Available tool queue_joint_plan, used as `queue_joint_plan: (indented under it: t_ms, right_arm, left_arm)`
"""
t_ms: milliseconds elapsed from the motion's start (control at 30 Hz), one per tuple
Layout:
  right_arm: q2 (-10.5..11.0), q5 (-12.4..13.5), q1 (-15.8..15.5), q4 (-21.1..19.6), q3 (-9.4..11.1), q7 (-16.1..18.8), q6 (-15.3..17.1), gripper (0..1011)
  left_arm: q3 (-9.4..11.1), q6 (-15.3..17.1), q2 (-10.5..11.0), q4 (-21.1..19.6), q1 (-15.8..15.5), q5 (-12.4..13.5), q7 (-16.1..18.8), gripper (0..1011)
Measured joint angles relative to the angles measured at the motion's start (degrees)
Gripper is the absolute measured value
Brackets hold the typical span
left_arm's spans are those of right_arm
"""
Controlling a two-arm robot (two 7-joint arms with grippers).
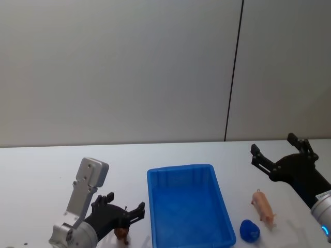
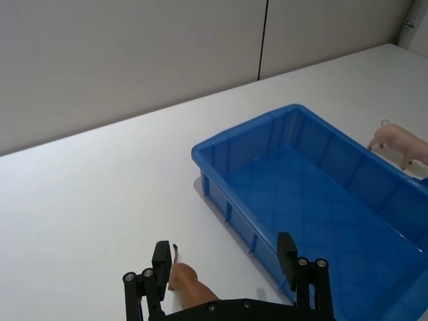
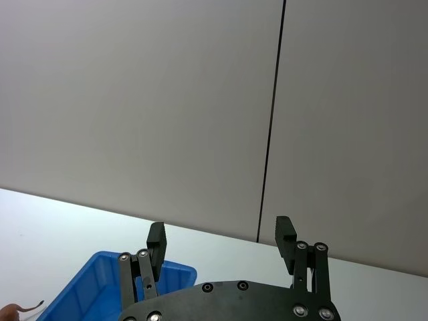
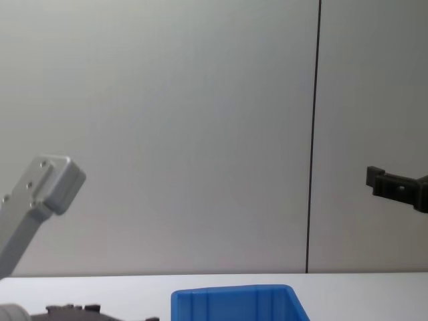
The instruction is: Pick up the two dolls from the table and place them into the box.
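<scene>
While the blue box [image 1: 181, 169] sits on the white bench [image 1: 51, 165] straight ahead of the robot, one arm stands on each side of it. The box is a rectangular plastic bin with a thick rim, and its inside holds nothing.

On the robot's left, close to the near edge of the bench, the left end effector [image 1: 123, 205] is low over a small brown doll [image 1: 122, 235]. The left wrist view shows its two black fingers [image 2: 160, 267] spread wide apart, with the brown doll [image 2: 190, 284] standing on the bench between them, close to one finger and well apart from the other. The fingers are not closed on the doll. The box [image 2: 244, 127] lies just beside this end effector.

On the robot's right, a pink pig doll [image 1: 265, 207] stands on the bench beside the box's right wall, near it but not touching. A small rounded blue object [image 1: 250, 230] rests on the bench near the box's near right corner, just beside the pig.

Beyond the pig, the right end effector [image 1: 272, 144] is raised above the bench. Its fingers are wide open and hold nothing; the right wrist view shows them [image 3: 156, 234] apart against the grey wall [image 3: 134, 100].
</scene>
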Motion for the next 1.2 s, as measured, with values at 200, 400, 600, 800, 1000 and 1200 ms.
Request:
queue_joint_plan:
  t_ms: [200, 400, 600, 800, 1000, 1200]
  right_arm:
    - [0.0, 0.0, 0.0, 0.0, 0.0, 0.0, 0.0, 1001]
    - [0.0, 0.0, 0.0, 0.0, 0.0, 0.0, 0.0, 1001]
    - [0.0, 0.0, 0.0, 0.0, 0.0, 0.0, 0.0, 1001]
    - [0.0, 0.0, 0.0, 0.0, 0.0, 0.0, 0.0, 1001]
    - [0.0, 0.0, 0.0, 0.0, 0.0, 0.0, 0.0, 1001]
    - [0.0, 0.0, 0.0, 0.0, 0.0, 0.0, 0.0, 1001]
  left_arm:
    - [0.22, 0.42, -0.3, 1.23, 0.41, -0.72, 0.11, 1001]
    - [0.37, 0.67, -0.58, 2.18, 0.86, -1.41, 0.62, 1001]
    - [0.47, 1.02, -0.83, 2.88, 1.13, -1.86, 1.28, 1001]
    - [0.57, 1.37, -1.18, 3.83, 1.21, -1.94, 1.78, 1001]
    - [0.73, 1.58, -1.73, 5.09, 0.98, -1.66, 1.9, 1001]
    - [0.88, 1.62, -2.23, 6.27, 0.62, -1.19, 1.85, 962]
